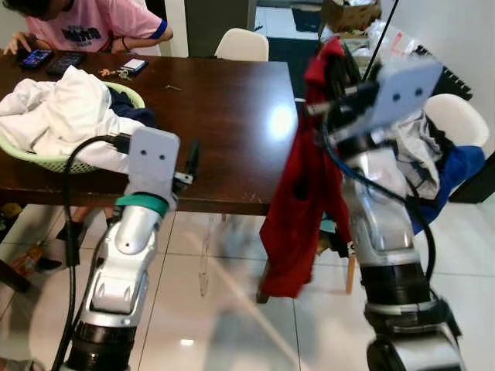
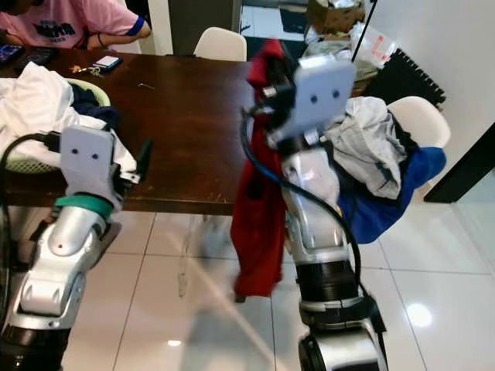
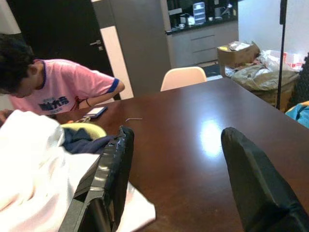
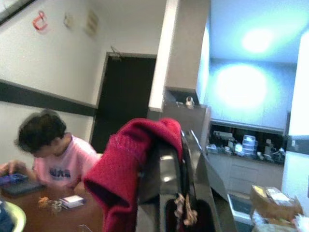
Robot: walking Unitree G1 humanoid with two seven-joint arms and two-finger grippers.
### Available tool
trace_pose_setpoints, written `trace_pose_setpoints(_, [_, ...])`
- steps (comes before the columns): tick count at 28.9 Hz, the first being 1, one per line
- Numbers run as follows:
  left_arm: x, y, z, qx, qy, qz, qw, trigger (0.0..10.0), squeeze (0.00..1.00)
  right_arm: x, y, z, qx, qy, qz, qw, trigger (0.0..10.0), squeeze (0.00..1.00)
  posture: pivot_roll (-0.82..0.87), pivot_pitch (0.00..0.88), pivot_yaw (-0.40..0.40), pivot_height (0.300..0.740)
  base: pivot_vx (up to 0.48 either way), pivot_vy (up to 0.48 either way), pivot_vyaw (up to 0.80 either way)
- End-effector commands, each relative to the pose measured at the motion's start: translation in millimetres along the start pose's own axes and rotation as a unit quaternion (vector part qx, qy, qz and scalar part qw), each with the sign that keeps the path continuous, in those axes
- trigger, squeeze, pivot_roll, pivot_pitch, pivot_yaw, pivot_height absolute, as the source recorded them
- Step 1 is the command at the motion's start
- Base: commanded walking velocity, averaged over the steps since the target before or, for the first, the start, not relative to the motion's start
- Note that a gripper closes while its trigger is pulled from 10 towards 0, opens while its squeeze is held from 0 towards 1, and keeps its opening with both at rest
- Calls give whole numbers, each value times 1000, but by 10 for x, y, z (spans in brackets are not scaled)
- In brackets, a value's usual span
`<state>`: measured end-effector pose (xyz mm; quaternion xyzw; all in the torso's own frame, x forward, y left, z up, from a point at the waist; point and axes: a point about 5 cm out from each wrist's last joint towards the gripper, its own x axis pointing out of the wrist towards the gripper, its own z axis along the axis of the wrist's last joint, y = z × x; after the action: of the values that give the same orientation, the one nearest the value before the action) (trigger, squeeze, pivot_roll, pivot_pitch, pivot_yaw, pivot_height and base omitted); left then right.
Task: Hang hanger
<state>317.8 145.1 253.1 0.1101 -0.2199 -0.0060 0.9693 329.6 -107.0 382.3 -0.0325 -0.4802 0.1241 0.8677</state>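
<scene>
The right gripper (image 4: 181, 169) is clenched on a red garment (image 1: 298, 201); its hanger is hidden. The left gripper (image 3: 178, 183) is spread over the table (image 3: 193, 140), a basket (image 1: 46, 161) beside it.

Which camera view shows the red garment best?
The left eye view: the red garment hangs full length from the right gripper. The right eye view shows it partly behind the arm; the right wrist view, its bunched top.

- A home's dining area: a dark wooden table (image 1: 224, 116) with white chairs (image 1: 241, 45) on a glossy tiled floor (image 1: 224, 309).
- A laundry basket (image 1: 46, 161) heaped with clothes.
- Kitchen cabinets (image 3: 203, 41) beyond.
- A person (image 3: 58, 87) sits with phones.
</scene>
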Motion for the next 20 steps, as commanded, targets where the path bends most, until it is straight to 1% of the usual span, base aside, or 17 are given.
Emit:
trace_pose_setpoints(1, [-16, -61, -15, 1, 2, -9, 1000, 10000, 0, 199, -70, 372, -1, -89, 0, 996, 10000, 0, 1, 105, 27, 740, 454, 0, 0])
trace_pose_setpoints(2, [-14, -70, -18, 0, 2, -10, 1000, 10000, 0, 353, -48, 537, 2, -121, 12, 993, 10000, 0, 0, 105, 26, 740, 454, 0, 0])
trace_pose_setpoints(4, [-14, -70, -18, 0, 2, -10, 1000, 10000, 0, 353, -48, 537, 2, -121, 12, 993, 10000, 0, 0, 105, 26, 740, 454, 0, 0])
trace_pose_setpoints(5, [-12, -83, -21, -1, 3, -11, 1000, 10000, 0, 478, -20, 642, 7, -141, 20, 990, 10000, 0, 0, 101, 19, 740, 454, 0, 0])
trace_pose_setpoints(6, [-16, -96, -25, -1, 3, -11, 1000, 10000, 0, 580, -3, 692, 9, -150, 17, 988, 10000, 0, 4, 98, 13, 740, 454, 0, 0])
trace_pose_setpoints(8, [-16, -96, -25, -1, 3, -11, 1000, 10000, 0, 580, -3, 692, 9, -150, 17, 988, 10000, 0, 4, 98, 13, 740, 454, 0, 0])
trace_pose_setpoints(10, [-36, -101, -29, -1, 4, -9, 1000, 10000, 0, 720, -32, 682, -12, -146, -16, 989, 10000, 0, 17, 87, 0, 740, 454, 0, 0])
trace_pose_setpoints(11, [-47, -93, -35, 0, 5, -7, 1000, 10000, 0, 754, -73, 620, -30, -127, -41, 991, 10000, 0, 18, 86, -3, 740, 450, 0, 0])
trace_pose_setpoints(12, [-47, -93, -35, 0, 5, -7, 1000, 10000, 0, 754, -73, 620, -30, -127, -41, 991, 10000, 0, 18, 86, -3, 740, 450, 0, 0])
trace_pose_setpoints(14, [-60, -82, -54, 1, 10, -5, 1000, 10000, 0, 759, -125, 523, -56, -101, -68, 991, 10000, 0, 20, 86, -3, 740, 439, 0, 0])
trace_pose_setpoints(15, [-60, -82, -54, 1, 10, -5, 1000, 10000, 0, 759, -125, 523, -56, -101, -68, 991, 10000, 0, 20, 86, -3, 740, 428, 0, 0])
trace_pose_setpoints(18, [-70, -98, -86, 1, 18, -8, 1000, 10000, 0, 744, -203, 382, -77, -75, -89, 990, 10000, 0, 16, 81, 1, 740, 420, 0, 0])
trace_pose_setpoints(20, [-70, -98, -86, 1, 18, -8, 1000, 10000, 0, 744, -203, 382, -77, -75, -89, 990, 10000, 0, 16, 81, 1, 740, 428, 0, 0])
